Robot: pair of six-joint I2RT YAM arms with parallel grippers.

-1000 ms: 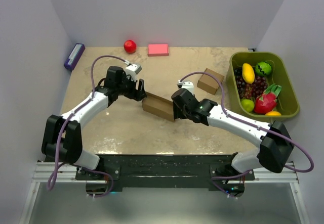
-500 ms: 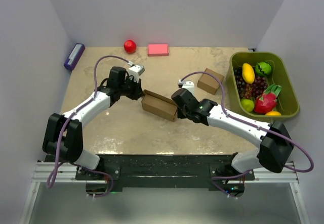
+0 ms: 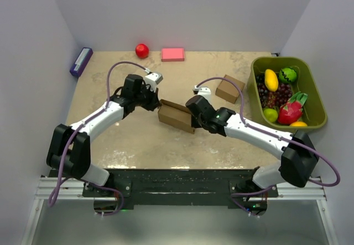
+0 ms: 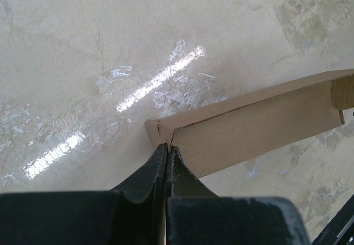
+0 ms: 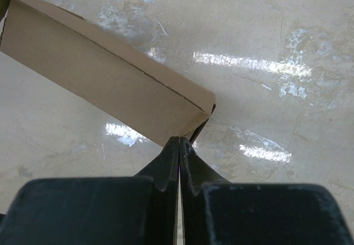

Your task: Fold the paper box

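Observation:
The paper box (image 3: pixel 176 116) is a low oblong of plain brown cardboard lying slantwise in the middle of the table. My left gripper (image 3: pixel 157 102) is shut, its tips touching the box's left end. In the left wrist view the closed tips (image 4: pixel 167 146) meet at the corner seam of the box (image 4: pixel 260 123). My right gripper (image 3: pixel 193 124) is also shut, against the box's right end. The right wrist view has the closed tips (image 5: pixel 180 140) under the near corner of the box (image 5: pixel 105 82). Nothing shows between either pair of fingers.
A smaller squarish cardboard box (image 3: pixel 230 88) sits right of centre. A green basket (image 3: pixel 279 60) of fruit stands at the right edge. A red apple (image 3: pixel 142 50), a pink block (image 3: pixel 172 54) and a purple object (image 3: pixel 81 61) lie along the back.
Both grippers have shut. The left gripper has moved right, up to the box's left end, and the box has shifted slightly to the right.

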